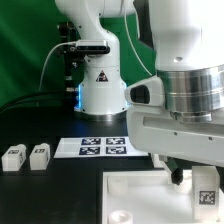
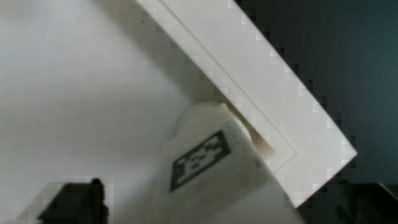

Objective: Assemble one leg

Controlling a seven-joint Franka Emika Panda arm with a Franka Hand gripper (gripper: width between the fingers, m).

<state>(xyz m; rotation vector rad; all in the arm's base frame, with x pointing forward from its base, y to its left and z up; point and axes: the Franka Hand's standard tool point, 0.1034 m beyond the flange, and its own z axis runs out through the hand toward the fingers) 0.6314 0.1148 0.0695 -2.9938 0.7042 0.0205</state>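
Observation:
In the wrist view a leg [image 2: 205, 160], a small white block with a black-and-white tag, sits against the raised rim of the large white square panel [image 2: 89, 90]. My gripper [image 2: 214, 205] straddles it, with the dark fingertips [image 2: 71, 202] standing apart from its sides, so the jaws look open. In the exterior view the gripper [image 1: 178, 176] is low over the panel [image 1: 140, 195], and a tagged white piece [image 1: 207, 198], probably that leg, shows just to the exterior view's right of it. Two more legs [image 1: 14, 157] [image 1: 39, 154] lie on the black table at the exterior view's left.
The marker board [image 1: 104, 146] lies in front of the arm's white base [image 1: 100, 85]. The arm's wrist fills the exterior view's right and hides part of the panel. A dark cloth covers the table.

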